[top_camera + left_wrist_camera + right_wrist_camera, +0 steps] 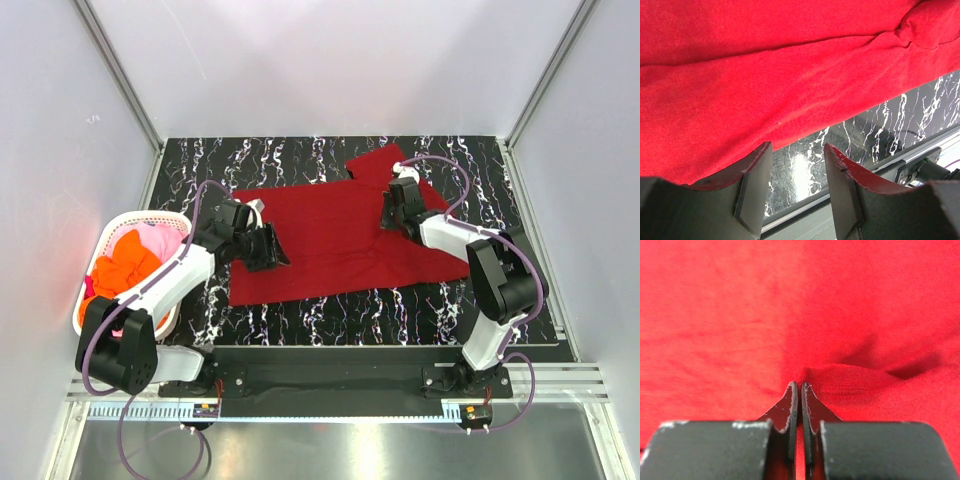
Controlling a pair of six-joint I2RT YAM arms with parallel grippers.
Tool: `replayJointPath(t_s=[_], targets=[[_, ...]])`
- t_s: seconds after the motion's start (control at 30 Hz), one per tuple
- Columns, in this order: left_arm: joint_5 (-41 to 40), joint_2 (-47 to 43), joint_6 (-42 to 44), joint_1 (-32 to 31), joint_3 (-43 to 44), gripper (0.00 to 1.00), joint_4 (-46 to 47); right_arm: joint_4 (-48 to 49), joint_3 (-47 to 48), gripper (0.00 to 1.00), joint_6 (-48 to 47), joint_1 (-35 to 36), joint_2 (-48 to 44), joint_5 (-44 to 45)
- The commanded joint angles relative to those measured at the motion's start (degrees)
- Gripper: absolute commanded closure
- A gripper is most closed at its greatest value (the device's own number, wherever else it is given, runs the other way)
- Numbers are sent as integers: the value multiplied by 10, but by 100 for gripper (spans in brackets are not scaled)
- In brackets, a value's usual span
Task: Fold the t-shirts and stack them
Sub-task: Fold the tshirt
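A dark red t-shirt (330,240) lies spread on the black marbled table (300,160), one sleeve pointing to the far right. My left gripper (268,247) hovers at the shirt's left part, open; in the left wrist view the gripper (797,150) has only the table (880,130) between its fingers, beside the cloth's edge (765,85). My right gripper (392,212) sits on the shirt's right side near the sleeve. In the right wrist view it (798,386) is shut on a raised, hemmed fold (850,385) of the red cloth.
A white plastic basket (110,235) stands off the table's left edge and holds a bright orange t-shirt (125,270) and a pink one (160,240). White walls enclose the table on three sides. The arms' base rail (330,375) runs along the near edge.
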Motion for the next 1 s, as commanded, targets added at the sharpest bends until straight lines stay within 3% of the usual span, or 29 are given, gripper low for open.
replayJointPath(t_s=[0.0, 0.27, 0.43, 0.57, 0.7, 0.8, 0.97], targets=[[-11, -4, -4, -3, 0, 50, 22, 92, -16, 94, 18, 7, 2, -28], [-17, 13, -10, -7, 8, 50, 24, 183, -75, 91, 25, 7, -11, -75], [-17, 18, -7, -10, 10, 49, 25, 163, -84, 74, 30, 7, -28, -79], [-18, 17, -7, -10, 15, 48, 28, 41, -51, 63, 57, 6, -86, -13], [14, 27, 0, -11, 34, 47, 69, -137, 36, 60, 51, 2, -86, 28], [41, 53, -4, -13, 68, 39, 98, -228, 117, 56, 23, -11, -51, 18], [80, 112, -32, -27, 115, 37, 184, -294, 200, 52, 0, -55, 1, -66]])
